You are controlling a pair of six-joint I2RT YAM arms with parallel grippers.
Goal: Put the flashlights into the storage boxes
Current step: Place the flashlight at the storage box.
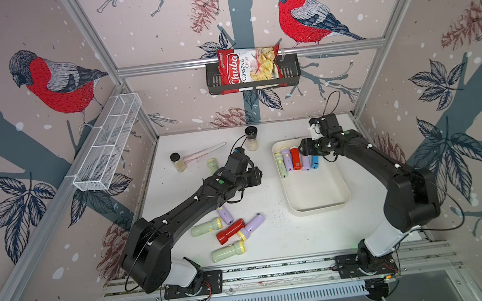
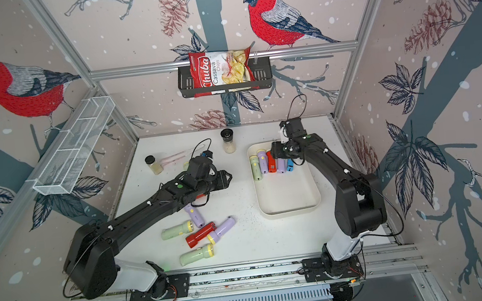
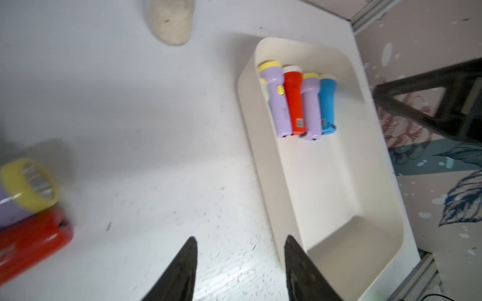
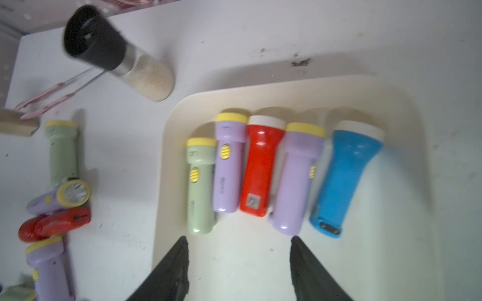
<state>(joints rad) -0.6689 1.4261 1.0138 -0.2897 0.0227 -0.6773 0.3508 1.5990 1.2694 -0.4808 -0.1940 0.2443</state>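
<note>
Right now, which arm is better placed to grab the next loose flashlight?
Probably left. The left gripper is open and empty over the table, with the loose flashlights on its side; the right gripper hangs open over the tray, farther from them.

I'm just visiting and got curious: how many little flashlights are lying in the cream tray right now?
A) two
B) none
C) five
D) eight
C: the tray holds a green flashlight, a lilac flashlight, a red flashlight, a second lilac flashlight and a blue flashlight, lying side by side at one end.
</note>
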